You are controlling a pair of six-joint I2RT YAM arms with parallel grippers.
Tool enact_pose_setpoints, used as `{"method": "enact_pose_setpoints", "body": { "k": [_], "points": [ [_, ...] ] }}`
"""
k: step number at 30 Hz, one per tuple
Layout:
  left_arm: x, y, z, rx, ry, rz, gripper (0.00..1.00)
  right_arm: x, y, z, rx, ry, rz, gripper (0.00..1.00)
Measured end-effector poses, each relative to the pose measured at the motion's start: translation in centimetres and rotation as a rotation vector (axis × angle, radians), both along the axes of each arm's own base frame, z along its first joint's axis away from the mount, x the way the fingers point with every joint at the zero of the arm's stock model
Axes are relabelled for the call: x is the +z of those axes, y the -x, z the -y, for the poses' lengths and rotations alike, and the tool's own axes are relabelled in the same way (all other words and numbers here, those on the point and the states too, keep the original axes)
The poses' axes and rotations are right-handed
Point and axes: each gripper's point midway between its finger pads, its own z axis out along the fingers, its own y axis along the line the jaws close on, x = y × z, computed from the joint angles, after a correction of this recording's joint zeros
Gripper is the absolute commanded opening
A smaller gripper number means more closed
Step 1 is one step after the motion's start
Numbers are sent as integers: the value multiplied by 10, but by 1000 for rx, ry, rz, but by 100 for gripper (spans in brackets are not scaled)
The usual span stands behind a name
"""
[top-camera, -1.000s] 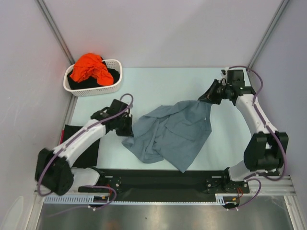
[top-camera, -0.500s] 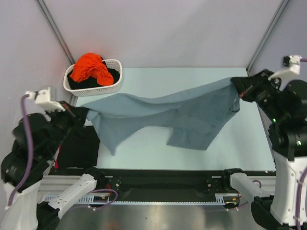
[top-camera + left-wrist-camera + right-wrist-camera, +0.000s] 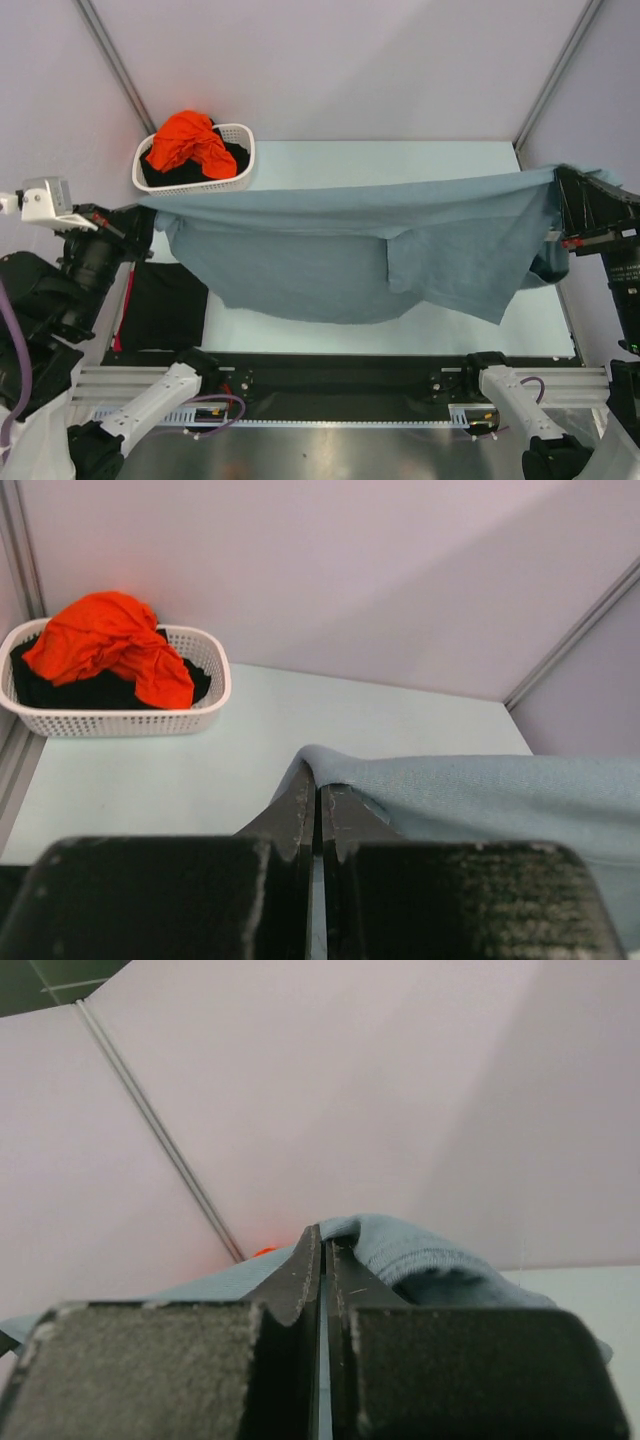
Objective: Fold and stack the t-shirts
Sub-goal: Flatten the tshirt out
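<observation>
Robot lab test cell. Plain pale lilac wall panels (image 3: 340, 60) far, left and right; grey metal corner struts (image 3: 110, 60); pale mint tabletop (image 3: 400, 160); brushed steel sheet (image 3: 330, 455) along near edge.

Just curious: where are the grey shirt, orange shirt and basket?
grey shirt (image 3: 300, 270): top view, hanging middle.
orange shirt (image 3: 185, 140): top view, crumpled top.
basket (image 3: 195, 189): top view, near wall.

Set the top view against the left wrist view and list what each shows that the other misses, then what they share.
Top view only: the grey-blue shirt stretched full width, the right gripper pinching one corner, and a black cloth lying flat. Left wrist view only: a close look at the left gripper shut on the shirt's edge. Both: the white basket holding the orange shirt.
</observation>
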Motion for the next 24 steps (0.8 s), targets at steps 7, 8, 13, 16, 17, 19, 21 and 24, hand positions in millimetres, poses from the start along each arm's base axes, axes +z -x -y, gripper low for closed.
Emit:
{"method": "enact_pose_setpoints", "body": {
  "k": [7, 8, 13, 16, 17, 19, 21, 24],
  "points": [
    [-21, -83, 38, 11, -86, -79, 0, -42, -88, 12, -102, -23, -122, 0],
    [-33, -100, 45, 16, -111, -113, 0, -56, -110, 13, -116, -20, -168, 0],
    [-129, -204, 82, 19, -305, -331, 9, -166, -259, 18, -162, 14, -465, 0],
    [-197, -255, 97, -34, -386, -466, 9, -255, -323, 35, -177, -10, -648, 0],
    [-221, -271, 98, -57, -395, -520, 5, -281, -338, 44, -183, -29, -701, 0],
    [-246, -296, 98, -101, -352, -573, 1, -328, -371, 61, -179, -86, -779, 0],
    [-261, -321, 85, -120, -259, -607, 1, -360, -394, 72, -172, -130, -826, 0],
    [-270, -362, 54, -142, -106, -601, 4, -396, -437, 80, -124, -189, -874, 10]
  ]
}}
